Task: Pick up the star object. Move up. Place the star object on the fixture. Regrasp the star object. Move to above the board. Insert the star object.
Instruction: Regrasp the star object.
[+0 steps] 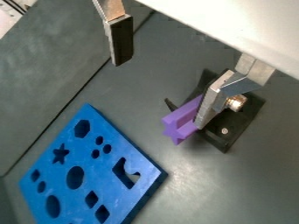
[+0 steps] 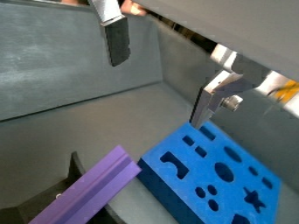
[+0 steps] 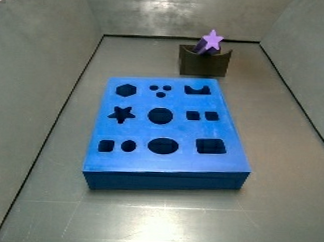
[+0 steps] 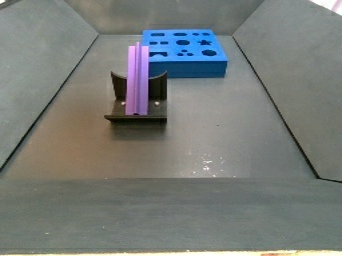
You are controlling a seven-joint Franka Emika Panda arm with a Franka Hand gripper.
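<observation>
The light purple star object (image 3: 212,41) rests on the dark fixture (image 3: 204,62) at the far end of the bin, lying in the notch; in a side view it shows lengthwise (image 4: 139,78) on the fixture (image 4: 134,115). The blue board (image 3: 170,179) lies flat in the middle. My gripper (image 1: 162,94) is open and empty, raised above the floor. In both wrist views the star object (image 1: 179,120) (image 2: 87,192) lies below and beside one finger, not between the pads. The gripper (image 2: 156,93) does not show in either side view.
Grey bin walls surround the floor on all sides. The board (image 1: 89,114) (image 2: 176,197) (image 4: 187,70) lies a short way from the fixture (image 1: 233,127), with bare dark floor between them.
</observation>
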